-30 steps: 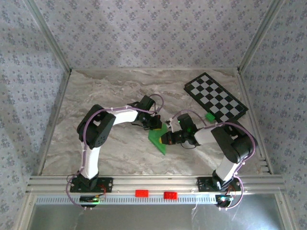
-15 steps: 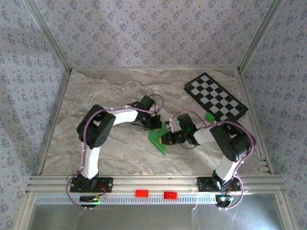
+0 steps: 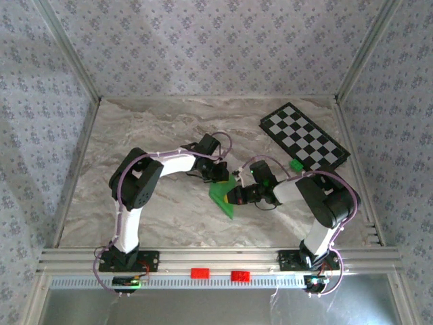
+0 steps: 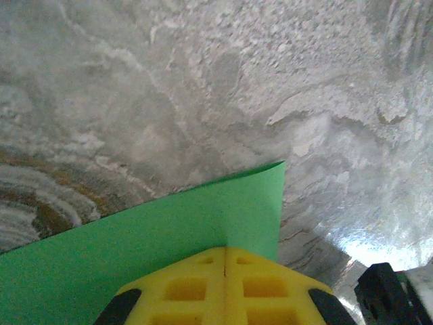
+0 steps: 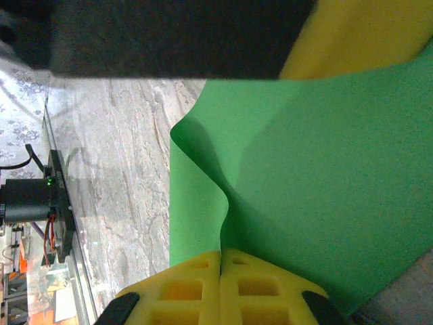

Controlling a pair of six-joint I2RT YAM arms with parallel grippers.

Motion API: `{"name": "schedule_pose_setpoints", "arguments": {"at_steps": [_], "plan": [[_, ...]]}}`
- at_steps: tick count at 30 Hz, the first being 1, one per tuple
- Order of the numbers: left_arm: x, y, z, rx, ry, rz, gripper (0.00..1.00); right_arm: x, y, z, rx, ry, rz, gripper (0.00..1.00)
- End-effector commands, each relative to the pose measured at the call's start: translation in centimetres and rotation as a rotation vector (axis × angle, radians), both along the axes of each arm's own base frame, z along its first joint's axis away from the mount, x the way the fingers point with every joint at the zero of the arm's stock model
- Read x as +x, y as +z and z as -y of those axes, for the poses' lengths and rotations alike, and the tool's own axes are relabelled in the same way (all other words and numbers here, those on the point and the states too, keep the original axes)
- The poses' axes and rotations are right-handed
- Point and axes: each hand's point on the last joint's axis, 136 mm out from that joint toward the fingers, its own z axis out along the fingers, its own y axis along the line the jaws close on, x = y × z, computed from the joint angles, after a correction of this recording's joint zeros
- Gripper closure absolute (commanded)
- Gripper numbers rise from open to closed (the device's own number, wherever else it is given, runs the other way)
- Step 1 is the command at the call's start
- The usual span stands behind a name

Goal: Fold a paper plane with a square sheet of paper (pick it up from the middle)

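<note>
Marble-look tabletop [image 3: 155, 135] inside a wallpapered booth with aluminium rails round the edge. Both arms are hunched over the middle of it, with the green sheet [image 3: 222, 196] caught between them.

Left claw [image 3: 218, 175]: its yellow fingers [image 4: 189, 288] are pressed flat together with no gap. On its own camera the paper comes out right at the tips and spreads ahead and off to its left. One free corner pokes out just ahead-right of the tips.

Right claw [image 3: 235, 196]: clamped tight too. In its wrist view the free edge of a folded-over flap runs straight into the seam between the fingers [image 5: 183, 284], so it's pinching the flap's edge, not a ridge. Ahead of it the sheet fans out to its right, and at the far end a yellow finger [image 5: 358, 34] that looks like the other claw's sits on the same sheet.

The bit that matters imo: the paper lies ahead of both claws, noses roughly facing each other across it, so the sheet bridges the two. From above it reads as a wedge, long axis running from the left claw's tips back toward the arm bases, passing just in front of the right claw. Neither arm is nearer, since both are touching it. Can't tell how many folds are in.

My guess is the next move creases that flap, and whichever claw lets go first could let it spring back. The checkered board [image 3: 304, 137] and tiny green block [image 3: 295, 164] sit behind the right claw, out of play.
</note>
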Motion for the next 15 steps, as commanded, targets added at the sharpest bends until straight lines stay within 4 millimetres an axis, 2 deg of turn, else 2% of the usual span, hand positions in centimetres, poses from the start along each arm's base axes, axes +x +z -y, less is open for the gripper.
{"name": "schedule_pose_setpoints", "arguments": {"at_steps": [1, 5, 8, 11, 15], "plan": [[1.1, 1.7, 0.4, 0.004, -0.007, 0.048, 0.92, -0.5, -2.4, 1.1, -0.071, -0.02, -0.036, 1.0], [1.7, 3.7, -0.1, 0.009, 0.032, 0.099, 0.9, -0.5, -2.7, 1.1, -0.072, -0.027, -0.044, 1.0], [1.2, 5.3, -1.0, -0.014, 0.087, 0.138, 0.91, -0.5, -2.8, 1.1, -0.073, -0.029, -0.046, 1.0], [0.0, 6.0, -2.2, -0.058, 0.155, 0.143, 0.95, -0.5, -3.0, 1.3, -0.083, -0.036, -0.05, 1.0], [-2.4, 6.9, -2.6, -0.135, 0.205, 0.146, 0.99, -0.5, -3.1, 1.4, -0.09, -0.041, -0.051, 1.0]]}}
